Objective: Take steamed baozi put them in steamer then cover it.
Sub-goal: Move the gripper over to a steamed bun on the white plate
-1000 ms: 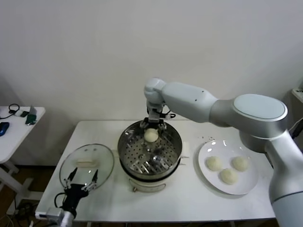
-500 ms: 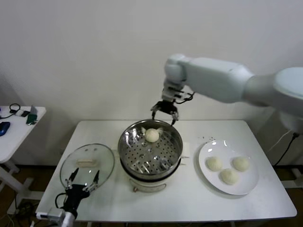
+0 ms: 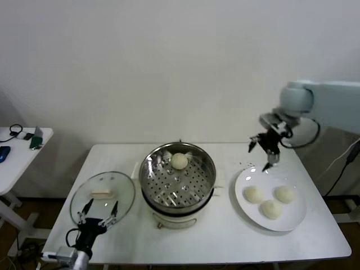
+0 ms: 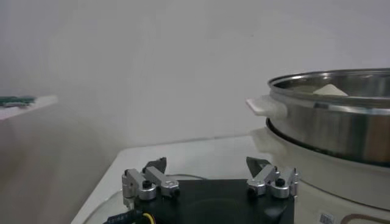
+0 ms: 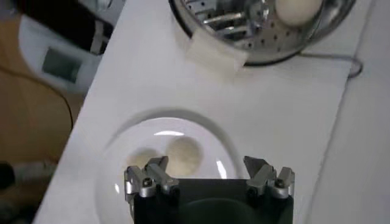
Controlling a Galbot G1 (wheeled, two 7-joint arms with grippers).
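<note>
Above the flat white plate (image 3: 297,223), your right tool (image 3: 265,152) hangs wide, holding nothing.
One cream-white round bun (image 3: 179,161) sits at 12 o'clock inside the shiny steel steamer (image 3: 147,179); your left tool (image 3: 97,212) waits wide.

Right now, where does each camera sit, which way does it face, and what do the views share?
Head view: on the head, looking forward and down at the table, steamer, cover and plate; both arms show, the right end effector open above the plate.
Left wrist view: low beside the cover, looking level at the steamer's wall; the open left end effector shows.
Right wrist view: high, looking down on the plate; its own open fingers show.
Shared: the baozi in the steamer appears in all three.
</note>
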